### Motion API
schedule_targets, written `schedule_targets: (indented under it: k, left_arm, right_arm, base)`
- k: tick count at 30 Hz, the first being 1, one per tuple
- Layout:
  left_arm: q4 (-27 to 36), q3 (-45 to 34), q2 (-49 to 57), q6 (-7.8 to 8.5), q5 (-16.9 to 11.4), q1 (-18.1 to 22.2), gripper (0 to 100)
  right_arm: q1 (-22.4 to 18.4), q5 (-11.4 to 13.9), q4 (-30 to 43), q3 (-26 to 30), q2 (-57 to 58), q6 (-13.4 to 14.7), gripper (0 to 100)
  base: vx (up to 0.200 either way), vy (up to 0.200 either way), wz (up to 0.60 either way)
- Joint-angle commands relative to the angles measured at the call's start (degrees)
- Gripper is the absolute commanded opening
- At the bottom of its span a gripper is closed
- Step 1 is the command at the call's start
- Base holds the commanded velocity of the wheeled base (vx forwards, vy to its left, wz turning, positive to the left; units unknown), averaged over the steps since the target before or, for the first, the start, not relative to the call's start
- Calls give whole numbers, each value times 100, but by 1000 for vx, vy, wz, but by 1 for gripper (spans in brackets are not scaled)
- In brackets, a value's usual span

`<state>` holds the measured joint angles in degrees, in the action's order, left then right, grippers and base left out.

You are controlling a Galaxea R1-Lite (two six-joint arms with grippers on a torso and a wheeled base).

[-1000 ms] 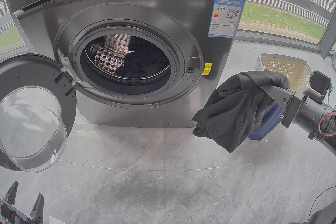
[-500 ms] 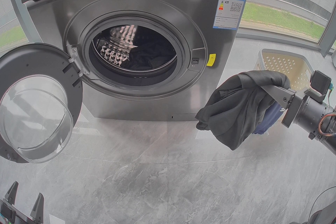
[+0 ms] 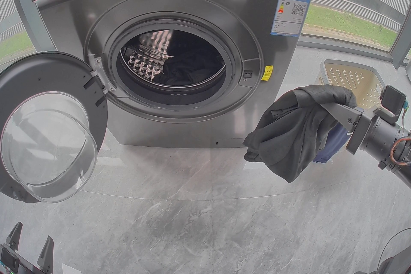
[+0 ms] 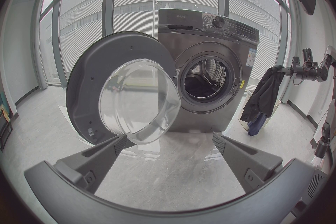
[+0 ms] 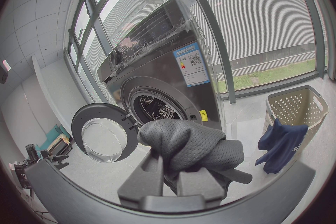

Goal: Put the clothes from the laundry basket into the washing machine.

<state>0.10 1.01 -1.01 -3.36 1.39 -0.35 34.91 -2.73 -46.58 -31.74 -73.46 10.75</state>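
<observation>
left claw: near me on the left, low down, wide open, holding nothing.
right claw: on the right, I have it shut tight on the grey top.
grey top: hangs from that claw, above the floor.
blue cloth: hangs over the basket rim, just behind the grey top.
laundry basket: far right, on the floor.
door: swung open to the left.
washing machine: far, with dark clothes in its drum.

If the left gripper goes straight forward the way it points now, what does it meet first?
Most likely the glass bowl of the open washing machine door, straight ahead of the left gripper; how far off it is, I cannot tell.
</observation>
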Motion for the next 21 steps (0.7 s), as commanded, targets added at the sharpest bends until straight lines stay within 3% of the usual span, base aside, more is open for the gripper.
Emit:
schedule_targets:
  k: [1, 8, 21]
  left_arm:
    - [-1, -92, 101, -6, 2, 0, 100]
    - [-1, -92, 101, 2, 2, 0, 100]
    - [-1, -92, 101, 2, 2, 0, 100]
  right_arm:
    - [-2, 1, 0, -7, 7, -3, 0]
    - [-2, 1, 0, -7, 7, 6, 0]
    - [77, 1, 0, 2, 7, -3, 0]
  base:
    - [0, 200, 0]
    - [0, 200, 0]
    - [0, 0, 0]
